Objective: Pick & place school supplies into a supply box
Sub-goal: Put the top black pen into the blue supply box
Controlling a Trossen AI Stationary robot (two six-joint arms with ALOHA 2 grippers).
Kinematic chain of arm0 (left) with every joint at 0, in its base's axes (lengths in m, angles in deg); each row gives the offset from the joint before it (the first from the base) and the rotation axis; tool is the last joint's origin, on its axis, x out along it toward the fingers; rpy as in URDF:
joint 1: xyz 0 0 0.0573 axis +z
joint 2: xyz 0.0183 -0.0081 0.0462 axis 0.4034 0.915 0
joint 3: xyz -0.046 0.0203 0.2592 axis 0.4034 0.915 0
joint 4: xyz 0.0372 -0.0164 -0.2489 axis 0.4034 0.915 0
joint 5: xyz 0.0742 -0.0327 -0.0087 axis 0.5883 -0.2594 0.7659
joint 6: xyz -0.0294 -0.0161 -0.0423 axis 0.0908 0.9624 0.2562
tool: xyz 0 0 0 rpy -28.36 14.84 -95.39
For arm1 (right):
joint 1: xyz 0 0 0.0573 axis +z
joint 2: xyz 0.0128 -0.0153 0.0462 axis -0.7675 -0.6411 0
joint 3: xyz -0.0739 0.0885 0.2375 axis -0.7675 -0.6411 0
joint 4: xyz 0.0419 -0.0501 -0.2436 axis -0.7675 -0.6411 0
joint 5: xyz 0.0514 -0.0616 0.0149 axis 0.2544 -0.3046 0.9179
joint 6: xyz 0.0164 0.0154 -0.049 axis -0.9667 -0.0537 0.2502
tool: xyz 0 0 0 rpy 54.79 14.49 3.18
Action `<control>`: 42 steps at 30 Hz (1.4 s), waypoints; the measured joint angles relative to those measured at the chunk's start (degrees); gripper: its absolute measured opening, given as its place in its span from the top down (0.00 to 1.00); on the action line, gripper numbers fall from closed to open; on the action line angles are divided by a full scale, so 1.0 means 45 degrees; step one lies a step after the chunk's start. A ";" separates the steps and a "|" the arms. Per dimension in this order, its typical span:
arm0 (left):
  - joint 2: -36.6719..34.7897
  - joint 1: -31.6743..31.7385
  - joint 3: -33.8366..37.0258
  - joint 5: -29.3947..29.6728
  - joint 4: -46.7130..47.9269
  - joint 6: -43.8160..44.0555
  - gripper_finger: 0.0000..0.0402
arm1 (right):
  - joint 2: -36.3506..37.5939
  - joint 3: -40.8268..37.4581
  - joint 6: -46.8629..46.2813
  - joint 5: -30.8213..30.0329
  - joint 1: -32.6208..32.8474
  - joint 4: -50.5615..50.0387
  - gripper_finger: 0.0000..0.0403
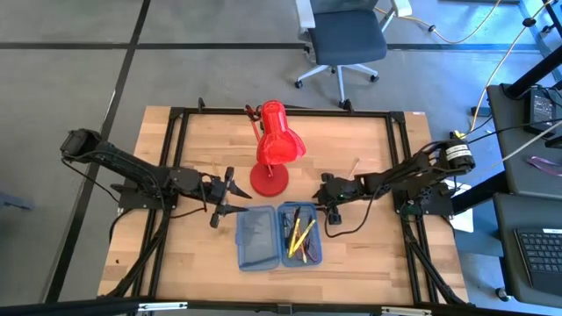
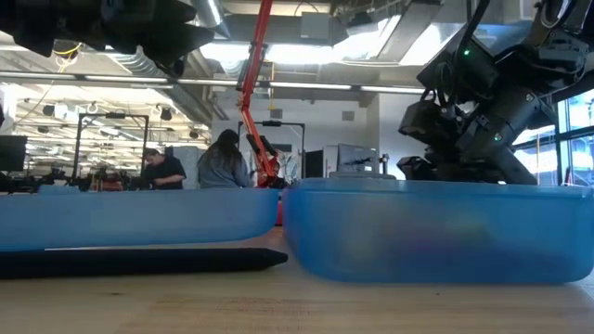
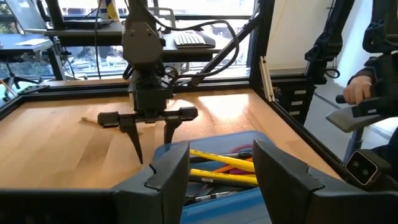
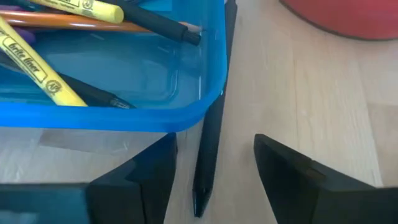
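Fingers on both my grippers are spread, nothing between them. My right gripper (image 1: 331,211) sits low at the table, at about 2 o'clock from the supply box (image 1: 279,237), straddling a black pen (image 4: 208,152) that lies on the wood along the box's outer wall. Pads (image 4: 292,171) flank it on both sides, not touching it. My left gripper (image 1: 230,200) hangs at about 10 o'clock from the box, tips aimed at it.

Box lies open flat at 6 o'clock of the table. One half holds the supplies: yellow pens (image 1: 302,235), an orange one (image 4: 74,23), dark ones. Other half (image 1: 258,239): contents unclear.

Readable text: a yellow pen (image 4: 37,65) carries black script, looks like "brite liner". Another yellow barrel (image 4: 90,8) has print, cut off at the edge, unreadable. A small dark label on a yellow pen (image 3: 221,179) in the left wrist view is too small to read.

Red desk lamp (image 1: 276,151) stands at 12 o'clock from the box. Stray pencil (image 1: 354,166) on the wood at about 1 o'clock of the box, well apart from it. People (image 2: 195,165) stand in the room beyond.
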 joint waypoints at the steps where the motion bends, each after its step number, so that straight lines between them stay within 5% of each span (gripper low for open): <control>1: 0.0000 0.0000 0.0000 0.0007 0.0042 0.0001 0.58 | -0.0052 0.0001 -0.0032 -0.0003 0.0000 0.0003 0.48; 19: 0.0000 -0.0002 0.0000 0.0182 0.0178 0.0113 0.58 | -0.0118 0.0039 -0.0964 0.0557 -0.0684 -0.0721 0.90; 27: 0.0000 0.0000 0.0000 0.0181 0.0178 0.0336 0.58 | 0.0003 0.0058 -0.0983 0.1051 -0.1054 -0.0765 0.88; 42: 0.0000 0.0000 0.0000 0.0181 0.0188 0.0336 0.58 | 0.2539 -0.0029 -0.0893 -0.0070 -0.1693 -0.3339 0.90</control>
